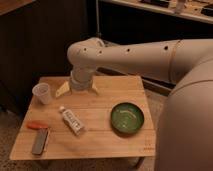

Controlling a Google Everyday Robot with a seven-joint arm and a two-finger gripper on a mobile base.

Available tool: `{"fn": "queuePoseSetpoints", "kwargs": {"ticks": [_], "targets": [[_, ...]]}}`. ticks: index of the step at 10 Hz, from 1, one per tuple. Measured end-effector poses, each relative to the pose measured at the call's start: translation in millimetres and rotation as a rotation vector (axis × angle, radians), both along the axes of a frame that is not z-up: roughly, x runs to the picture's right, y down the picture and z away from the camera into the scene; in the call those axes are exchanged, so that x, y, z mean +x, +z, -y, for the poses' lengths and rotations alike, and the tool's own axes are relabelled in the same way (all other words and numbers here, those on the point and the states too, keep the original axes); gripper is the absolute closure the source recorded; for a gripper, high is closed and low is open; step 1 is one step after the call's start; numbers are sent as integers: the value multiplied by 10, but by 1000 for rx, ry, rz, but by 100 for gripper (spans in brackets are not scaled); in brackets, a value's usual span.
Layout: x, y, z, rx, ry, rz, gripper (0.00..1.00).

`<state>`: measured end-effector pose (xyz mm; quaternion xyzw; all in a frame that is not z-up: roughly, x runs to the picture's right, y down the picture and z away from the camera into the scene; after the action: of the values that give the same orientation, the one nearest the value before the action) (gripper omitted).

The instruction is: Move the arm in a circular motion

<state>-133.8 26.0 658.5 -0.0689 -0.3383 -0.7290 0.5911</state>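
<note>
The cream-white arm (135, 52) reaches in from the right and bends down at a rounded elbow (82, 50) over the back left of the wooden table (100, 137). Its gripper (78, 91) points down high above the table's back edge. The pale-tan fingertips (62, 89) are spread apart to either side of the wrist, with nothing between them.
On the table are a clear plastic cup (42, 93) at the left, a white bottle (72, 120) lying flat, a green bowl (127, 117) at the right, and a small red item (36, 125) and a grey block (40, 141) at the front left. Dark cabinets stand behind.
</note>
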Motion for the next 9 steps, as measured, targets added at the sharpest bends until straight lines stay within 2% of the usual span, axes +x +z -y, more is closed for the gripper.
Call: {"fn": "queuePoseSetpoints", "kwargs": {"ticks": [3,4,7,9], "targets": [[31,14,29,-3,8,7,0],[90,55,97,-4,13,11,0],[343,333,444,-16,42,27,0],[474,447,578,-19,55,31,0]]}}
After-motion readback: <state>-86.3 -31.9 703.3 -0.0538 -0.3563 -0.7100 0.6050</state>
